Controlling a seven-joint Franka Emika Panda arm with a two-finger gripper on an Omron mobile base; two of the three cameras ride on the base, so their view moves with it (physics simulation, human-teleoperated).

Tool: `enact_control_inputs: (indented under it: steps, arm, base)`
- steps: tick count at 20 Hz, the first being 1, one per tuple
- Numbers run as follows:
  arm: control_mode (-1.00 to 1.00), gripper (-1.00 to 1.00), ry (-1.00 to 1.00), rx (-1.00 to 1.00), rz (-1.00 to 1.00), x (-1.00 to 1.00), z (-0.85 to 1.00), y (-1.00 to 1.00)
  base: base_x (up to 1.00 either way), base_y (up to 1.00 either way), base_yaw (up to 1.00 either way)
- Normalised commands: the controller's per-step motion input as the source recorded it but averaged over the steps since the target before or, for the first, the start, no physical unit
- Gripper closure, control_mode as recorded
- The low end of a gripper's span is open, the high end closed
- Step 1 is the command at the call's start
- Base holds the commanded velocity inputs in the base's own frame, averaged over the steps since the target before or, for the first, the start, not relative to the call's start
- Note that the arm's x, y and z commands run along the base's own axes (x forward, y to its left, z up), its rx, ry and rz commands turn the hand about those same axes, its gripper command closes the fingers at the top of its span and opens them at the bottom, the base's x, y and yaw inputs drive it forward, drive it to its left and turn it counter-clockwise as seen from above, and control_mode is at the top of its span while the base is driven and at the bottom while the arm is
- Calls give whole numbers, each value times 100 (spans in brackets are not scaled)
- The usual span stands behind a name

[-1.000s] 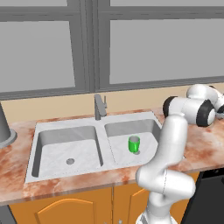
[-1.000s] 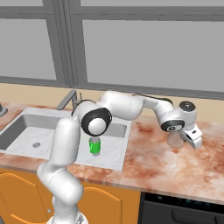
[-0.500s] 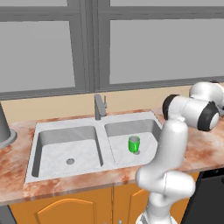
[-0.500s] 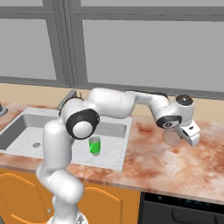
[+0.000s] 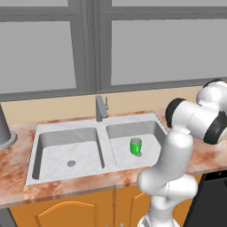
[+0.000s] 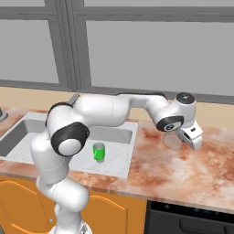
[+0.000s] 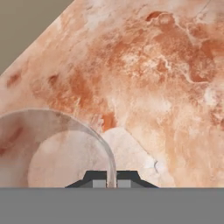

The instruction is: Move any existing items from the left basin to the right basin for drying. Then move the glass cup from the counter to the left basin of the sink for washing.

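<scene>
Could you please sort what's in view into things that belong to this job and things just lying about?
Job:
green mug
glass cup
left basin
right basin
counter
gripper

Lying about:
faucet
grey canister

Green mug [image 5: 135,146] upright in right basin [image 5: 119,133], near its front; left basin [image 5: 53,153] beside it. Faucet [image 5: 101,108] behind divider. Glass cup [image 6: 173,140] above counter [image 6: 183,169], right of sink, in gripper [image 6: 191,137].

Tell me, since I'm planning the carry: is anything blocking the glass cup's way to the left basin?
Nothing blocks it. The glass cup is held in the claw above the counter. The green mug stands in the right basin, below the route; the left basin holds nothing visible.
</scene>
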Motion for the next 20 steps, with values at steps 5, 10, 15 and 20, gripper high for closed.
enact_control_inputs:
  steps: [5,10,15,20]
  arm:
    - [-100,100,1,0,0,-26,21,54]
    - [-100,100,0,0,0,-25,7,56]
    - [-100,100,1,0,0,-16,3,64]
    - [-100,100,2,0,0,-5,2,74]
  base:
    - [0,0,0]
    - [0,0,0]
    - [0,0,0]
    - [0,0,0]
